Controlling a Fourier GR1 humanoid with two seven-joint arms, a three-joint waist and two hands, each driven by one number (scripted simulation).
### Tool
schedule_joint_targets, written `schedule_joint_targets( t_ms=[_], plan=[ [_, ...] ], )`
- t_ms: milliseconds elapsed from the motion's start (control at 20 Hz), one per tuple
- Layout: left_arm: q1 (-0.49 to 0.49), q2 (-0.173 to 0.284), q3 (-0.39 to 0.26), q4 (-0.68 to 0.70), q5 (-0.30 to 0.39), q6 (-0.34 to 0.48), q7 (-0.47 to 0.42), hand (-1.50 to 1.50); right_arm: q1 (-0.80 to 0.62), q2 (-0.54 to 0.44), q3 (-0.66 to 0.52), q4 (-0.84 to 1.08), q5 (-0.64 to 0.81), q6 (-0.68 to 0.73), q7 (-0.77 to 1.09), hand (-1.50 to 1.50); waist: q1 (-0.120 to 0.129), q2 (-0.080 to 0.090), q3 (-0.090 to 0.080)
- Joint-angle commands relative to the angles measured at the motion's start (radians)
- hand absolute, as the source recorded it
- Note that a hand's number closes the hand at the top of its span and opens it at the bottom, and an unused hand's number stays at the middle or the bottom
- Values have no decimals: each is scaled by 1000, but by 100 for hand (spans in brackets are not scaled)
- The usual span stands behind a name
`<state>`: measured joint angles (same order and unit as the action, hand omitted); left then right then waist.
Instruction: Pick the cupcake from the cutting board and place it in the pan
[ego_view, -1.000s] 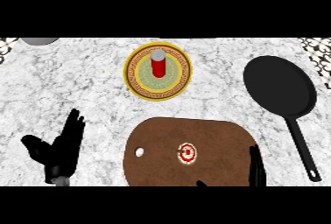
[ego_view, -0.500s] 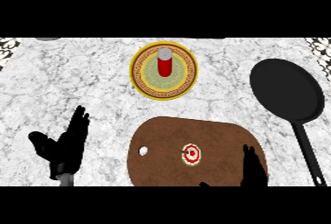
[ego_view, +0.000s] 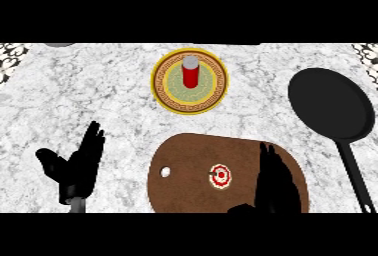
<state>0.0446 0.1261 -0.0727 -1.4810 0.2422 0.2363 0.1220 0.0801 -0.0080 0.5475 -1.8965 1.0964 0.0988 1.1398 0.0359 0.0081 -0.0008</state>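
both hands' fingers (ego_view: 272, 165) straight, empty

Cupcake (ego_view: 219, 176) on cutting board (ego_view: 192, 160), pan (ego_view: 331, 107) right, plate (ego_view: 190, 81) behind

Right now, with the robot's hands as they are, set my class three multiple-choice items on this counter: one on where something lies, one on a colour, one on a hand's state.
1. Where is the cupcake?
A. in the pan
B. on the cutting board
C. on the plate

2. What colour is the rim of the plate?
A. yellow
B. blue
C. white

3. How is the right hand?
A. curled round the cupcake
B. open over the cutting board, right of the cupcake
C. inside the pan

Key:
1 B: it sits on the brown cutting board, while the black pan holds nothing.
2 A: a yellow band rings the plate.
3 B: its fingers are straight and nothing is held.
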Motion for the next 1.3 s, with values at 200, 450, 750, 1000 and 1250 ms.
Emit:
schedule_joint_targets(
  t_ms=[200, 450, 750, 1000, 1250],
  plan=[
    [36, -16, -2, 51, -1, -11, -23, 0, -203, 7, 23, 23, -242, 190, 339, -150, -18, -5, -1],
    [51, -20, -6, 30, 2, -24, -23, 0, -256, 7, 25, 108, -221, 100, 323, -150, -24, -7, 0],
    [53, -36, -8, 21, -12, 1, -15, 0, -256, 7, 19, 147, -170, 49, 265, -150, -33, -9, 0],
    [0, -10, 46, 85, 19, -32, -19, 0, -292, 7, 36, 255, -181, 3, 264, -150, -31, -7, 0],
    [25, -67, 2, 57, -19, 11, -26, 0, -316, 7, 58, 317, -225, -76, 171, 150, -30, -7, 1]
  ],
)
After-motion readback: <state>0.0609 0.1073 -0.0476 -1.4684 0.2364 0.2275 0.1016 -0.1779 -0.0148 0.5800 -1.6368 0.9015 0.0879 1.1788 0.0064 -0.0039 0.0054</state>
